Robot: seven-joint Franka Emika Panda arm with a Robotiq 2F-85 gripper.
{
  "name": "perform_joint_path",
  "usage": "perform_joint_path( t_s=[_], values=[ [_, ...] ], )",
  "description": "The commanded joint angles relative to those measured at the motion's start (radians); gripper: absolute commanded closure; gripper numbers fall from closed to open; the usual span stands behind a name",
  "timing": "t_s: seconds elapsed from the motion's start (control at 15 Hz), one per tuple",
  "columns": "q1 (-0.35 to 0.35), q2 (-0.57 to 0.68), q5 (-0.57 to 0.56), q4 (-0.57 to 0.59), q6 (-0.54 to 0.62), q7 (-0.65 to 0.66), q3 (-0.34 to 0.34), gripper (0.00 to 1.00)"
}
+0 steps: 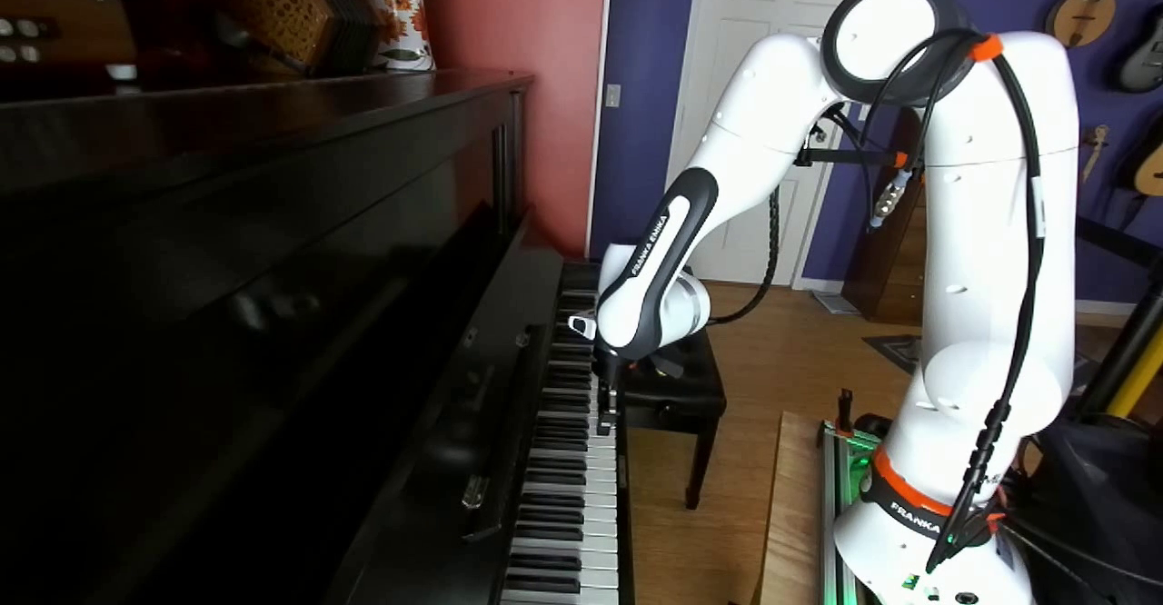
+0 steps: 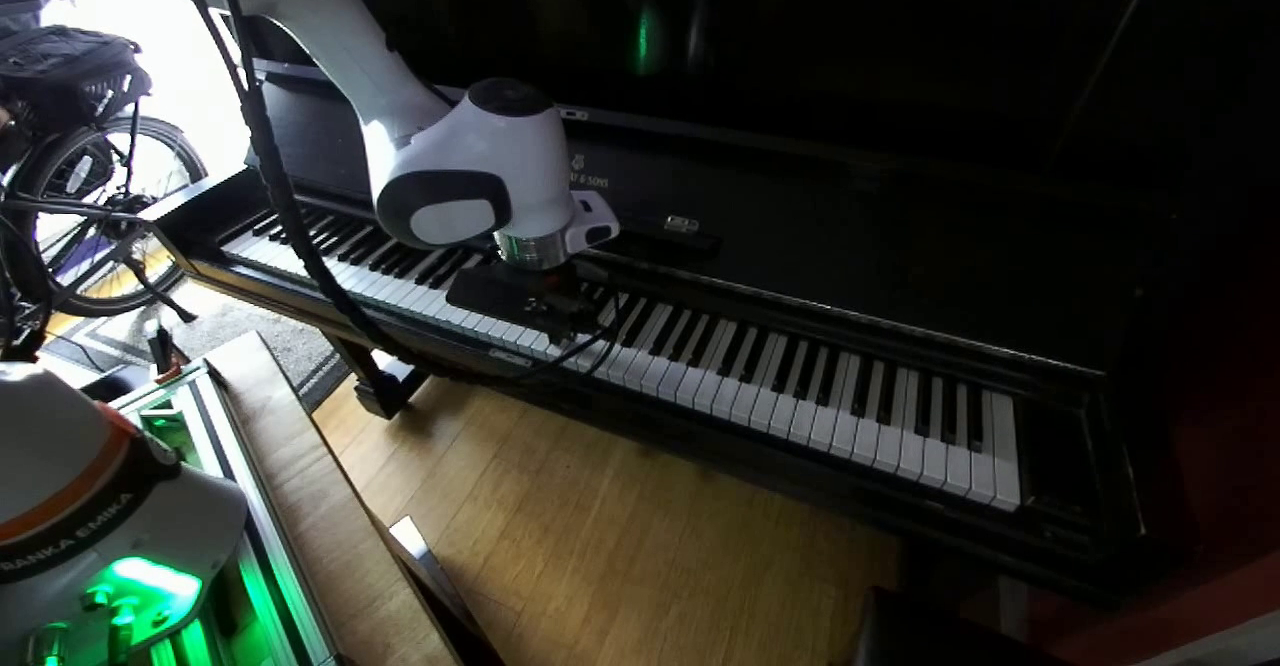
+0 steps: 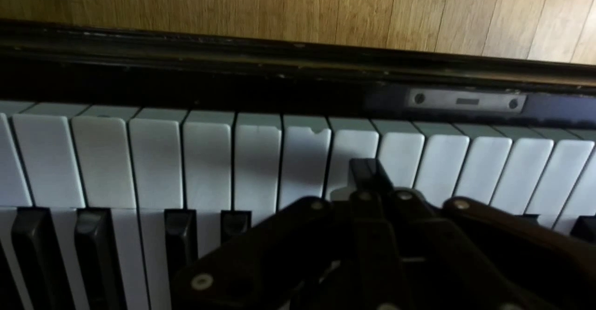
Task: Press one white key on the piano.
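The glossy black piano (image 1: 400,223) stands along an exterior view's left side; it also shows in an exterior view (image 2: 900,276). Its row of white keys (image 2: 760,401) and black keys runs below the arm. My gripper (image 3: 365,165) points down with its two fingertips together and nothing between them. In the wrist view the fingertips overlap the border of a white key (image 3: 355,142) and its right neighbour (image 3: 401,149). I cannot tell whether they touch a key. No white key looks clearly lower than the others. The gripper also shows in both exterior views (image 1: 606,425) (image 2: 570,328).
A black padded bench (image 1: 681,387) stands at the keyboard beyond the gripper. The piano's front rail (image 3: 223,58) runs along the key fronts with a metal plate (image 3: 467,101) on it. A cable (image 2: 330,286) hangs beside the arm. The wooden robot stand (image 2: 320,506) is near the base.
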Motion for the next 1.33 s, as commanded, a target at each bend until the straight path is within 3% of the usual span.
perform_joint_path(
  t_s=[0.0, 1.27],
  values=[
    [-0.027, 0.027, -0.003, 0.008, 0.017, -0.018, 0.021, 1.00],
    [-0.045, 0.064, -0.022, 0.013, 0.017, -0.007, 0.015, 1.00]
  ],
)
